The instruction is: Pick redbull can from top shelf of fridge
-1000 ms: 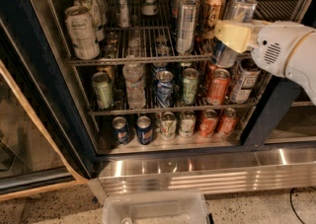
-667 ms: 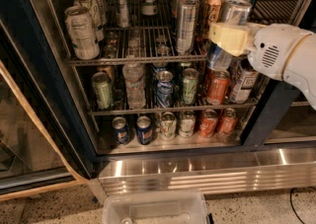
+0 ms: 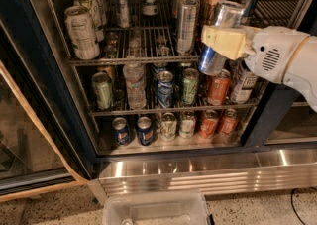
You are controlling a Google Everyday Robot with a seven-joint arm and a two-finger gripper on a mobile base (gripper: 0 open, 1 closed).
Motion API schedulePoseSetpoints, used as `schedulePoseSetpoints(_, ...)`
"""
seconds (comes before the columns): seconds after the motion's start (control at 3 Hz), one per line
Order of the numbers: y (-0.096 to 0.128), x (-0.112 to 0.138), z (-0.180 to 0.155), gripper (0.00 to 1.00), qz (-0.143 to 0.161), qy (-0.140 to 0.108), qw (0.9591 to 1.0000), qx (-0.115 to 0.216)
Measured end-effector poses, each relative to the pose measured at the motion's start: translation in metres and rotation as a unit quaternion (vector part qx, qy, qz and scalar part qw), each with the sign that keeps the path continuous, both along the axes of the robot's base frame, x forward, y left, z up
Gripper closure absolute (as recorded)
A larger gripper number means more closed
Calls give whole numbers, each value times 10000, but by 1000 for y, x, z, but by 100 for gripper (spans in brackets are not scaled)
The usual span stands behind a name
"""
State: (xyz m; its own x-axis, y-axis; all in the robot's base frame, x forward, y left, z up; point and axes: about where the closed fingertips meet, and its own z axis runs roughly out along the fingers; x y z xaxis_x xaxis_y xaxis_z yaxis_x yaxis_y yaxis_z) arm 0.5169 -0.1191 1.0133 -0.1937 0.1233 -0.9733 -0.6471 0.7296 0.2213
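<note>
My gripper (image 3: 221, 40), with pale yellow fingers (image 3: 225, 41) on a white arm that comes in from the right, is shut on the redbull can (image 3: 212, 60). The can is slim and silver with blue toward its lower part. It is tilted, top to the right, and hangs in front of the right end of the top shelf (image 3: 133, 61), clear of the wire rack. The fridge (image 3: 47, 90) stands open with its dark frame around the racks.
A plainer silver slim can (image 3: 187, 23) and an orange-brown tall can (image 3: 214, 2) stand on the top shelf just left of and behind the held can. White-green cans (image 3: 81, 31) stand at the left. Shorter cans fill the lower racks (image 3: 163, 87). A clear plastic bin (image 3: 156, 211) sits below the steel base (image 3: 198, 174).
My gripper has moved a little left with the redbull can, and the can tilts more than before.
</note>
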Motion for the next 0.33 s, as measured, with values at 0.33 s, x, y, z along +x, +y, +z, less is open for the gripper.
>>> schedulePoseSetpoints(0.33,1,-1,0,100,20,-2,10000,-4)
